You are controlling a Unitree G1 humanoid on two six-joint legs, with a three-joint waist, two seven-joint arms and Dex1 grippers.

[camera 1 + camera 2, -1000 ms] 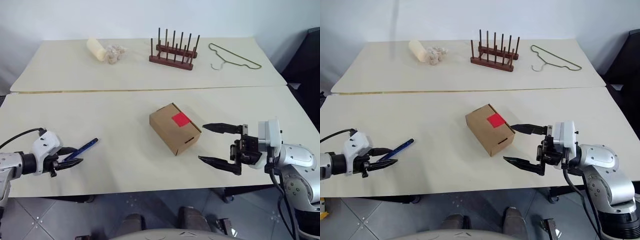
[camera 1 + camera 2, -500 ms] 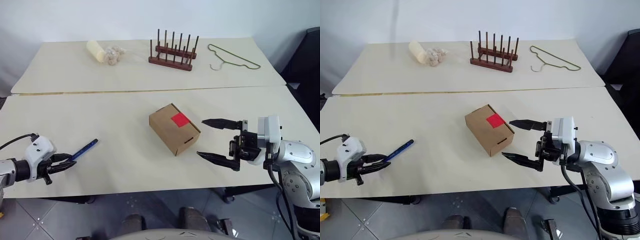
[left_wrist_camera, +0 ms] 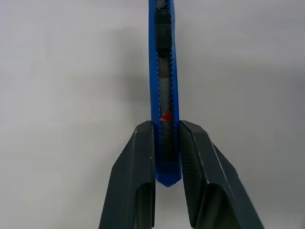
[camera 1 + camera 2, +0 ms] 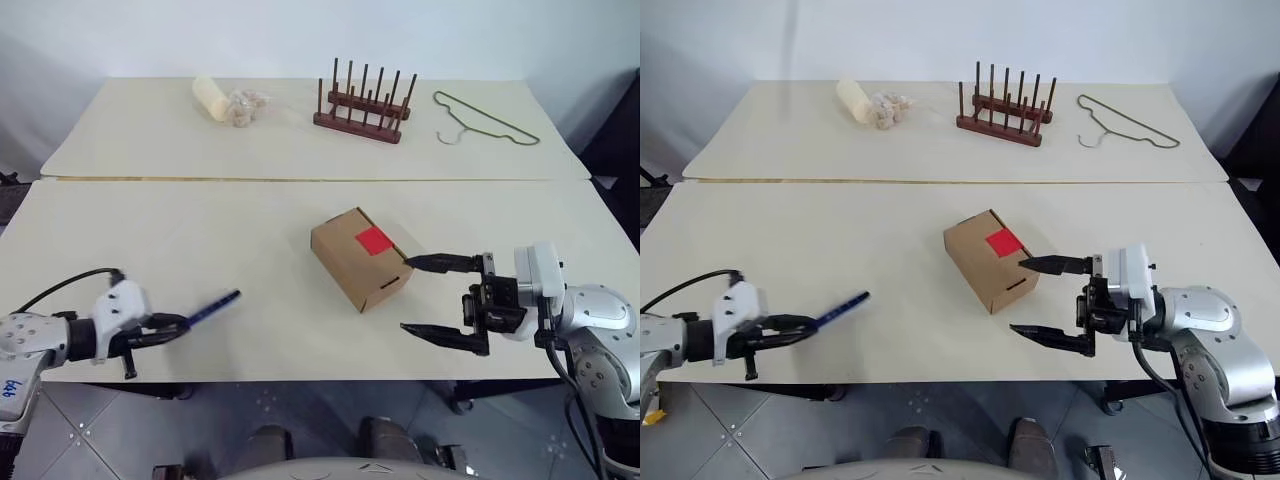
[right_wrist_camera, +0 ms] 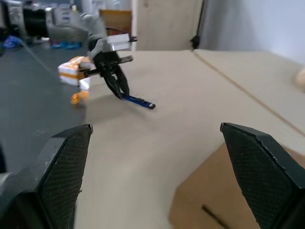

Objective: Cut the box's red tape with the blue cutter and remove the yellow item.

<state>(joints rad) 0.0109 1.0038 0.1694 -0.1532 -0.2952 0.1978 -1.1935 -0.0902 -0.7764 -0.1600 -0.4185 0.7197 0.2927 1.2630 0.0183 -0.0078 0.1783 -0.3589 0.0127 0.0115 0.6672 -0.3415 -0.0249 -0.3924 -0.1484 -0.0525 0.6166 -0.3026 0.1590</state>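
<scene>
At table's near edge, left pincer now clamps blue cutter (right pincer apart).

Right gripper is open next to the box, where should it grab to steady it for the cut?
Grip the box across its short end from the right gripper, keeping below the red tape. The box sits skewed, that end facing the open fingers.

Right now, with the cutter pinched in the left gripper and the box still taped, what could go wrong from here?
The left gripper holds the blue cutter only by its very end, so pressing on the red tape could make it pivot or slip.

The box lies loose on the table; the right gripper stands open beside it, so a cutting stroke might push it away.

If the right gripper steadies the box, the blade could pass near its fingers.
</scene>
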